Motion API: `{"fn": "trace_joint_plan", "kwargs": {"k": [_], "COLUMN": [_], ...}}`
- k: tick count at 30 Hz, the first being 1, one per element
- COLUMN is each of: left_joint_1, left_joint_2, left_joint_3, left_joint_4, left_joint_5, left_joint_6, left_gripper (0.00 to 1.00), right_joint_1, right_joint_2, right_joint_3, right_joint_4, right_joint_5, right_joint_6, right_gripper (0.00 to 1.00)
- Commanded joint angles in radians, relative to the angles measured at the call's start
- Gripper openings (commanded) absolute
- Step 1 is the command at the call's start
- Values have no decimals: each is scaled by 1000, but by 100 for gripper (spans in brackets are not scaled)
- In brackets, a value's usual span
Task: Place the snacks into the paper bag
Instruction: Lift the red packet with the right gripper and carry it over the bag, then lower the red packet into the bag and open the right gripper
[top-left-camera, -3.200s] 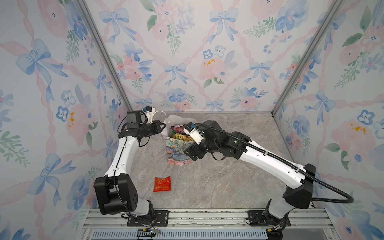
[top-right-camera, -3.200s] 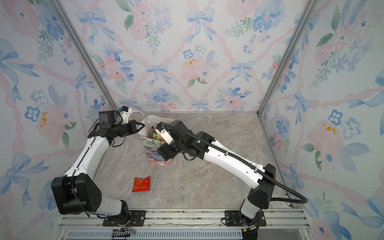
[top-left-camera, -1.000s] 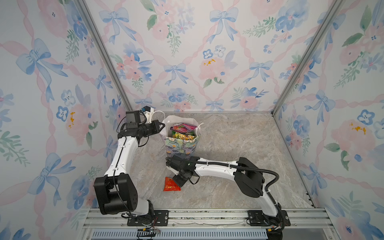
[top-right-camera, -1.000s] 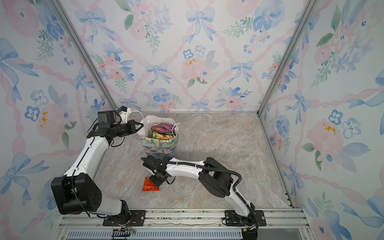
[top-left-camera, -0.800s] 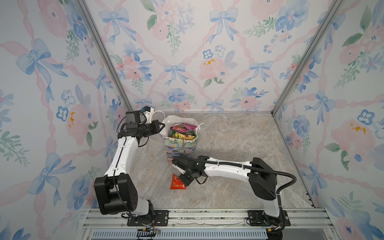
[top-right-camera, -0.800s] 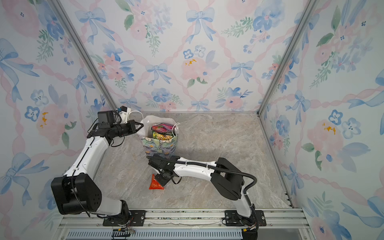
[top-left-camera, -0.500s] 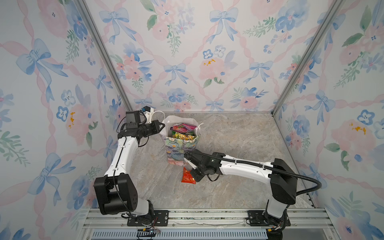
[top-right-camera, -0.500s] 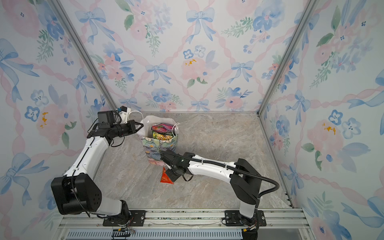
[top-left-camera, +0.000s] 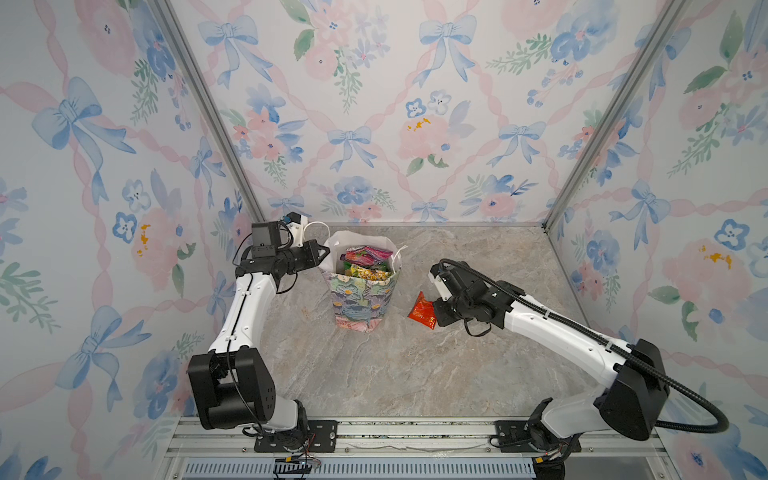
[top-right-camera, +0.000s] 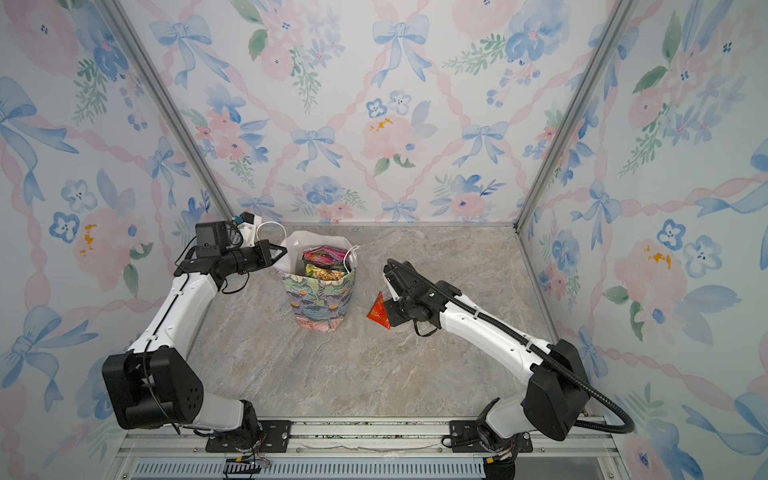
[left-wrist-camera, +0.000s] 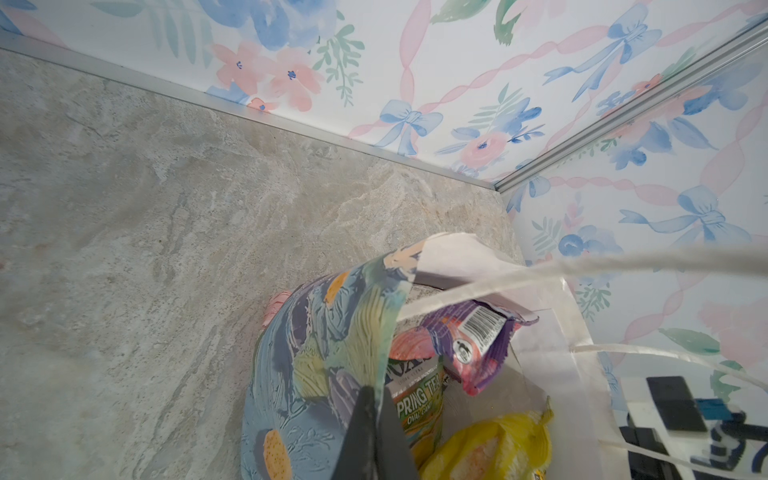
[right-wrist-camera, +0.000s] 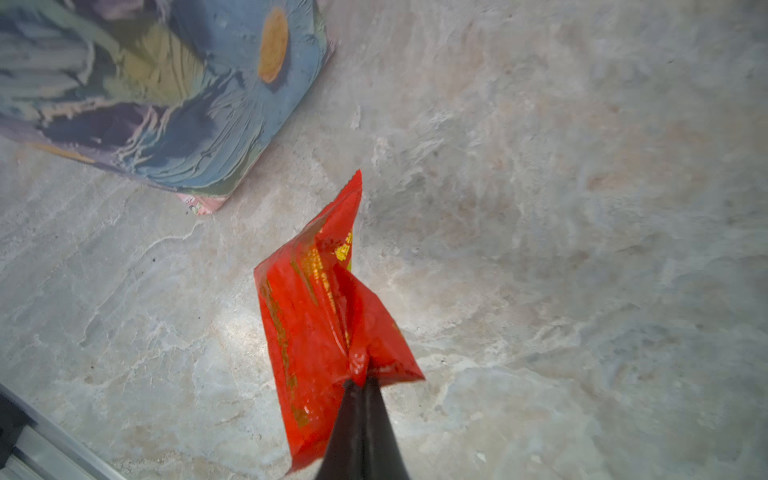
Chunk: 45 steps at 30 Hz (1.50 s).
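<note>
Since half a second ago the red packet (top-left-camera: 422, 309) has been carried from the front of the paper bag (top-left-camera: 360, 301) round to its right side, and it is now held clear of the marble table (top-left-camera: 415, 374). The right gripper (right-wrist-camera: 360, 380) is seen clamped tight on one crumpled corner of the packet, which hangs from the jaws with its long axis pointing away from the wrist, roughly towards the bag. The left gripper (left-wrist-camera: 371, 399) is closed on the bag's left rim (a pinch that appears to keep the mouth spread). The other snacks (top-left-camera: 365, 262) are already stacked inside, nearly to the rim. The coming move is judged to turn on this: the bag's mouth lies to the left of the held packet and appears higher, with the right arm the nearer, so a lift above the rim would be needed before any travel across.
</note>
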Motion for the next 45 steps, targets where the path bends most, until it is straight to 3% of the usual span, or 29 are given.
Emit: {"fn": "trace_joint_plan", "kwargs": {"k": [1,8,16,23,31,37,45], "left_joint_1": [10,10,9,9,9,9,10], "left_joint_2": [5,6,11,14,13,14,10], "left_joint_3": [-20,-21,-23,-23,-23,-23,-23], "left_joint_4": [-29,-29,-29,-28,-29,-29,-28], "left_joint_5": [-22,-19,-18,-15,-18,-18,-16], "left_joint_6": [22,22,21,21,22,23,22], "left_gripper": [0,0,0,0,0,0,0], "right_joint_1": [-60,-142,-147,-51,96,168,214], "right_joint_2": [-42,-18,154,421,759,793,790], "right_joint_3": [80,295,634,1031,1528,1466,1346], "right_joint_4": [-8,62,87,-62,-334,-342,-336], "right_joint_5": [26,22,-36,-41,44,136,112], "right_joint_6": [-34,-66,-105,-205,-324,-375,-424], "right_gripper": [0,0,0,0,0,0,0]}}
